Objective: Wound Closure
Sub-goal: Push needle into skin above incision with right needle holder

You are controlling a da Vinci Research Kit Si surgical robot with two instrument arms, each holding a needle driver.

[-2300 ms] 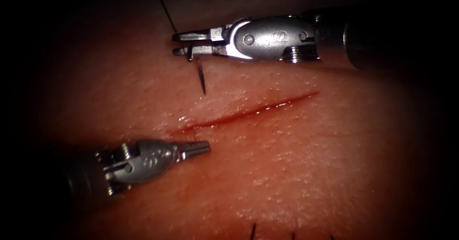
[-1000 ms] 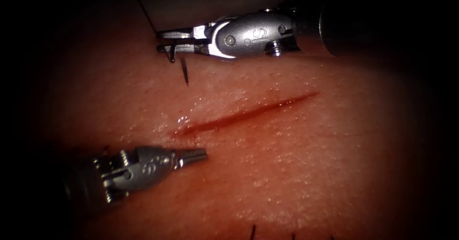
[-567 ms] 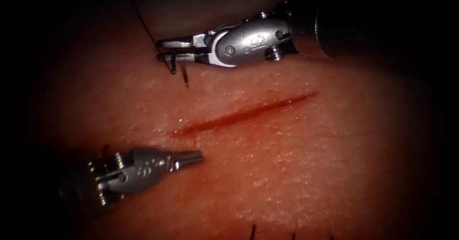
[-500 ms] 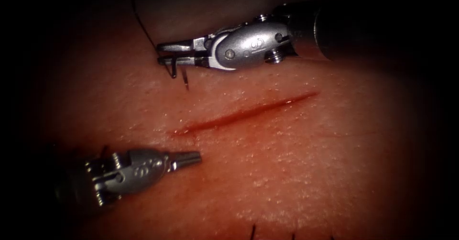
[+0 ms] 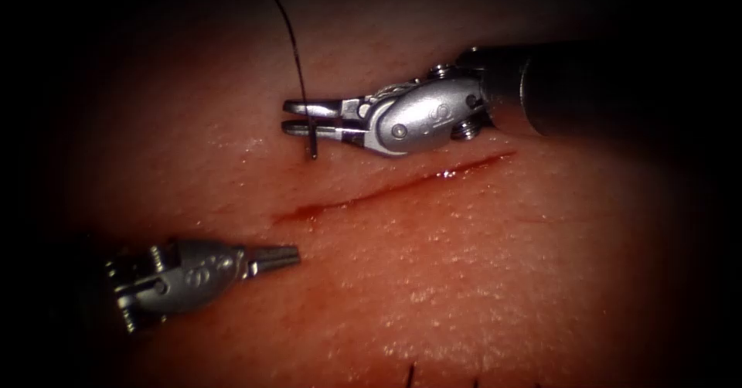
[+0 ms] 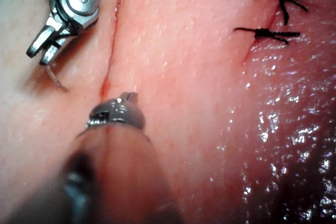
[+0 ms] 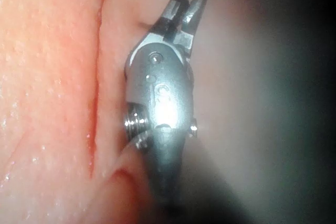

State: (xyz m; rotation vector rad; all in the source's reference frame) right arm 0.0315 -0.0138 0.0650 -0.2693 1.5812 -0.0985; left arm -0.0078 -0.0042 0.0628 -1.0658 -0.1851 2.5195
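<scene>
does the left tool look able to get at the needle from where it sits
Probably yes: the left tool holds nothing, and bare tissue and the cut lie between it and the needle, held in the right tool above the cut.

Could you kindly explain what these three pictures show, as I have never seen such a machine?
This is a surgical practice robot with two thin arms. One picture looks down from an endoscope; the other two come from cameras near each wrist. The pinkish-red pork tissue bears a thin red cut. The right arm's silver gripper, above the cut, is shut on a dark curved needle, whose tip meets the tissue; black thread trails upward. The left arm's silver gripper is shut, holding nothing. Black finished stitches lie nearby.
</scene>
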